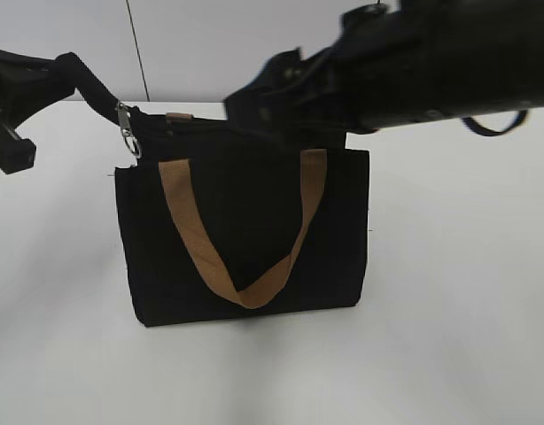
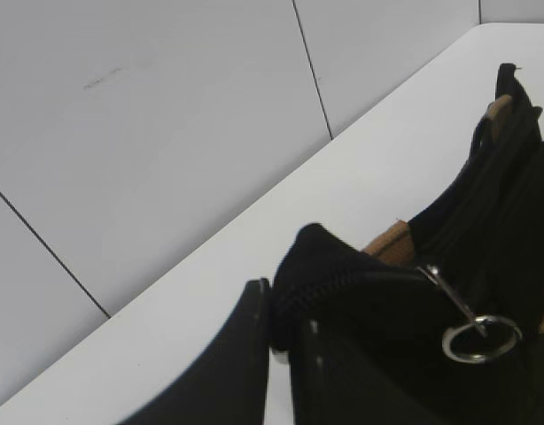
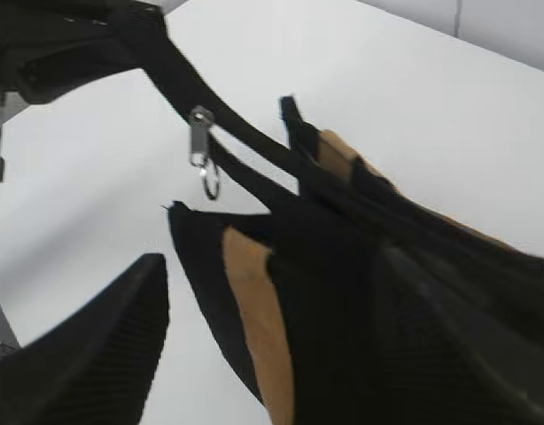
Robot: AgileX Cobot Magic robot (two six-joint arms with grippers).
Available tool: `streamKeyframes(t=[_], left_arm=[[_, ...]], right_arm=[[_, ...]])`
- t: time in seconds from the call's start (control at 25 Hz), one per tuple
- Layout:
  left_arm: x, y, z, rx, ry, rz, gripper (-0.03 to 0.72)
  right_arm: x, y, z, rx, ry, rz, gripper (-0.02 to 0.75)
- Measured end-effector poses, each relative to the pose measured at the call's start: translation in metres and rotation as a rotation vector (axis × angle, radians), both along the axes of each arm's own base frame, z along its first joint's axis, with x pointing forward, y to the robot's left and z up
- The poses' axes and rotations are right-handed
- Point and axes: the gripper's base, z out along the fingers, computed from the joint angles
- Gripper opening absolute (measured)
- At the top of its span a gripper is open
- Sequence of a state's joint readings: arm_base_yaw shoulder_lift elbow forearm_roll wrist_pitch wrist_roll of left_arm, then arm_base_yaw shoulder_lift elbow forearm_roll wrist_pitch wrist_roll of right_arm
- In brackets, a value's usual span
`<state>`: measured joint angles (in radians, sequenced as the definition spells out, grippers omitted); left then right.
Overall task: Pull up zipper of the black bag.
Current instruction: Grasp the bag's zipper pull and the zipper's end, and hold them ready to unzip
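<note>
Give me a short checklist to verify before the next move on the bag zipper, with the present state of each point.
1. Left tool shut on the zipper tail: ok.
2. Black bag upright on the table: ok.
3. Zipper pull with its ring in view and free: ok.
4. Right tool holding the pull: not ok, it is apart from it.
5. Right tool open or shut: cannot tell.
</note>
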<state>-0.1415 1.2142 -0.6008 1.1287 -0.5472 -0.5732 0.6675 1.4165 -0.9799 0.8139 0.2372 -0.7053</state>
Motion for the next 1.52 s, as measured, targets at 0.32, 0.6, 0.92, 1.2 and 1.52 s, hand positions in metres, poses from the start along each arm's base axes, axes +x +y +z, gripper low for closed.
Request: streamKeyframes(t=[0.32,0.6,0.92,1.2,1.52], left_arm=[[0.003,0.000,-0.003,-0.002,0.015,0.004,0.022],[0.009,-0.001,-0.013,-0.003,0.057,0.007,0.022],[0.009,-0.002,-0.011,-0.031,0.050,0.000,0.022],[0.009,-0.003,-0.011,-0.035,0.047,-0.005,0.022],[0.009,-0.003,-0.009,-0.042,0.038,-0.014,0.022]], right_arm=[[0.031,0.065,-0.029,-0.046,0.034,0.083,0.328],[0.034,0.080,-0.046,-0.081,0.055,0.117,0.288],[0.030,0.088,-0.049,-0.092,0.038,0.137,0.239],[0.037,0.091,-0.057,-0.094,0.029,0.107,0.239],[0.048,0.105,-0.050,-0.065,0.021,0.116,0.239]])
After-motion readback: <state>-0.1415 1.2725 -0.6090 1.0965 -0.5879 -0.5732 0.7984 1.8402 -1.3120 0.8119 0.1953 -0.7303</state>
